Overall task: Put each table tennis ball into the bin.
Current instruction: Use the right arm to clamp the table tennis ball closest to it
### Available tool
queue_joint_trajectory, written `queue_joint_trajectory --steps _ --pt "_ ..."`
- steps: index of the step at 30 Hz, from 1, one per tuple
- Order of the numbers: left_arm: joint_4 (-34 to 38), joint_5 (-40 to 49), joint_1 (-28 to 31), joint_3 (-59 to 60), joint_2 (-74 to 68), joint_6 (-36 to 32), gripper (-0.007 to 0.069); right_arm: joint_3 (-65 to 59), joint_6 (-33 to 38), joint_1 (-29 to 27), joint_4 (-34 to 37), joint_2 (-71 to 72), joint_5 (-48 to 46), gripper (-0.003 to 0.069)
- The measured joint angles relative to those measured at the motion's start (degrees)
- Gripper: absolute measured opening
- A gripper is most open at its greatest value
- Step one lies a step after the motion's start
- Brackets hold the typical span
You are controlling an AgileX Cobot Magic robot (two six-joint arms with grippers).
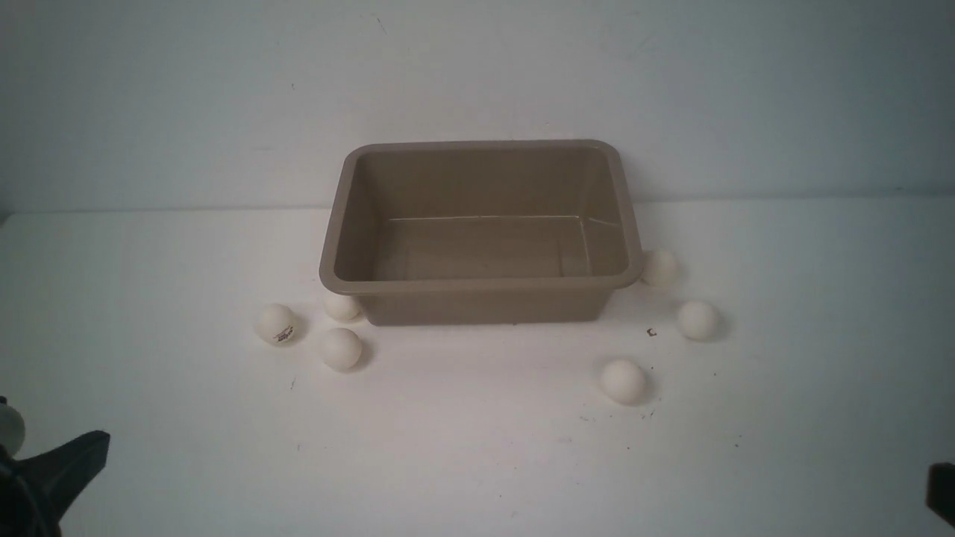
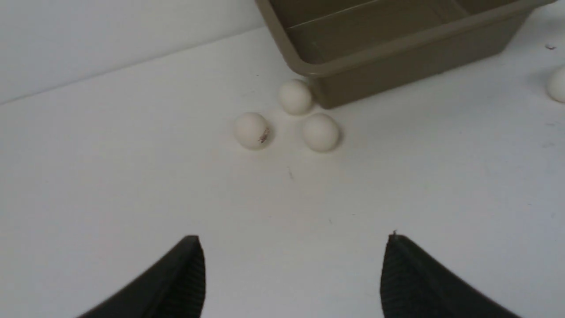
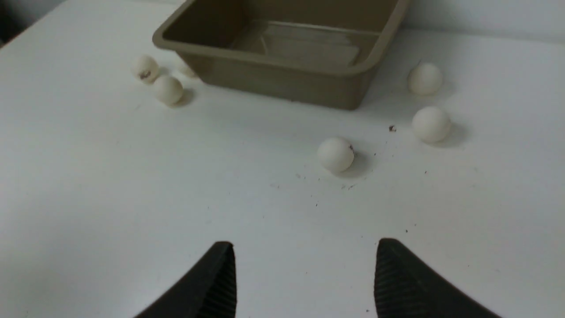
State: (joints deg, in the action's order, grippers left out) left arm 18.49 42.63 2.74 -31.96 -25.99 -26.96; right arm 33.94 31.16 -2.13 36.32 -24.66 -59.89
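On the front view I see the bin (image 1: 477,285) standing upright in the middle of the white table (image 1: 477,462), with nothing inside it. All six table tennis balls lie on the table outside it. Off its left near corner sit the marked ball (image 1: 276,324), the corner ball (image 1: 342,306) touching the bin wall, and the near-left ball (image 1: 341,349). On the right are the rim ball (image 1: 659,267) just beside the bin's corner, the far-right ball (image 1: 698,321) and the near-right ball (image 1: 623,381). The left gripper (image 1: 60,470) only pokes in at the bottom left corner and the right gripper (image 1: 941,492) at the bottom right edge. Both are well apart from the balls.

My left wrist view shows the left gripper (image 2: 291,247) with its fingers (image 2: 185,282) spread wide over bare table, nothing between them. Ahead lie the marked ball (image 2: 251,130), the corner ball (image 2: 295,96) and the near-left ball (image 2: 321,132) by the bin (image 2: 419,59).

My right wrist view shows the right gripper (image 3: 304,251) with its fingers (image 3: 397,282) apart and holding nothing. The near-right ball (image 3: 335,154) lies nearest, then the far-right ball (image 3: 431,124) and the rim ball (image 3: 425,78), with the bin (image 3: 273,86) beyond.
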Motion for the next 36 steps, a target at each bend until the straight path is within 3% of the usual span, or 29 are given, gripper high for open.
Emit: queue_joint_trajectory --steps 5,12,24,36 --pt "-2.34 -0.05 0.00 -1.77 -3.21 2.11 0.0479 0.00 4.56 0.00 1.69 -6.56 -1.44 0.0388" --pt "-0.28 -0.97 0.00 -4.83 -12.73 2.58 0.0479 7.20 12.35 0.00 0.90 -18.83 -4.98 0.0388" --pt "0.11 -2.95 0.00 -5.46 -14.60 1.70 0.0479 25.32 13.29 0.44 0.38 -42.43 -9.11 0.0388" --pt "0.16 -2.46 0.00 -5.46 -14.60 1.70 0.0479 30.74 8.96 13.30 -12.95 -54.79 -1.25 0.0388"
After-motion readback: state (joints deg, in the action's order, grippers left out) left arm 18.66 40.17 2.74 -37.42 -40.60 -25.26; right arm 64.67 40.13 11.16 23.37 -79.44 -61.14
